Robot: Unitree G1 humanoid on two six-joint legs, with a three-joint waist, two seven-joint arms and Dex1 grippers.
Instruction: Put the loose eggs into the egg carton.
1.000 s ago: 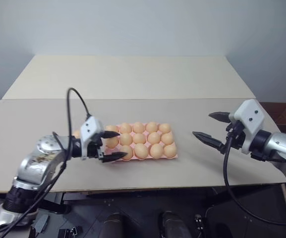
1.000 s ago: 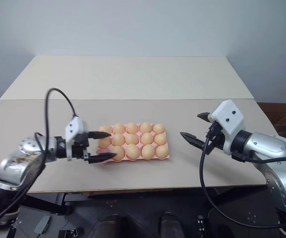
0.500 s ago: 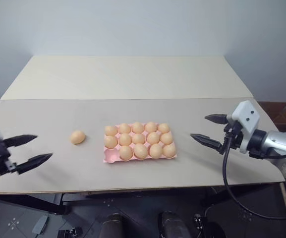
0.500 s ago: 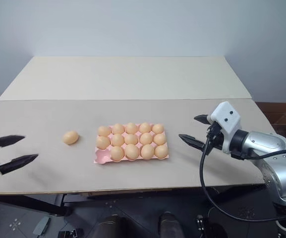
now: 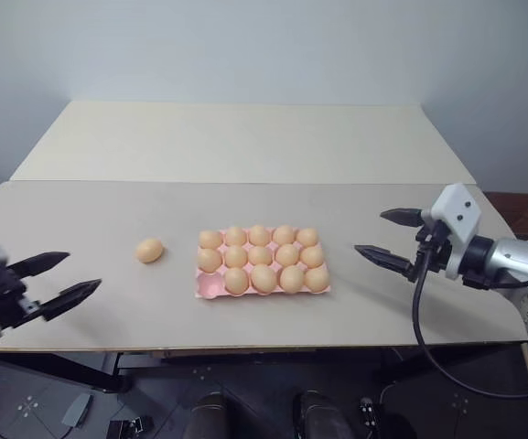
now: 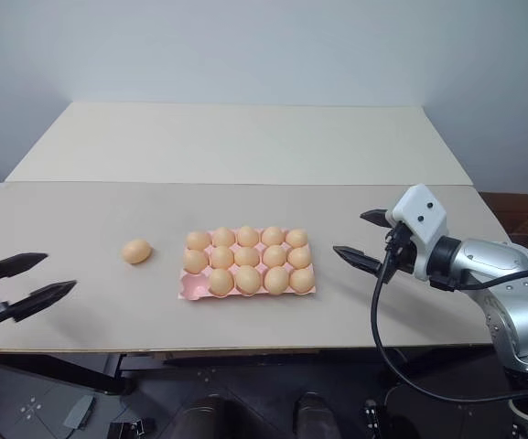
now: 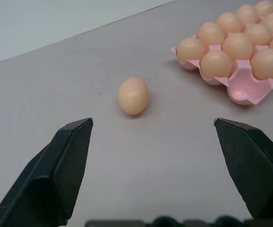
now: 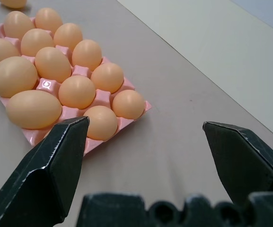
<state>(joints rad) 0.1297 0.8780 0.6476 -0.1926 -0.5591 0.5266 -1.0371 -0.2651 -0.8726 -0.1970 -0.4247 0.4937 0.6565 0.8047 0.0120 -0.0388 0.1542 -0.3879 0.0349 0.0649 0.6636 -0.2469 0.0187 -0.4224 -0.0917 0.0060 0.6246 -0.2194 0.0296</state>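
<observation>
Pink moulded egg carton [image 5: 262, 267] is seen mid-desk [image 5: 245, 210] with one near-left cup unfilled, evidently reserved for the pale orange-tan loose egg [image 5: 149, 251] lying beside it, both black-fingered tools, left [image 5: 53, 282] and right [image 5: 390, 239], being held spread and empty.

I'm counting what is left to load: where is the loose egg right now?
In the left eye view the egg lies on the table, left of the carton and apart from it, between the carton and the open left hand.
</observation>
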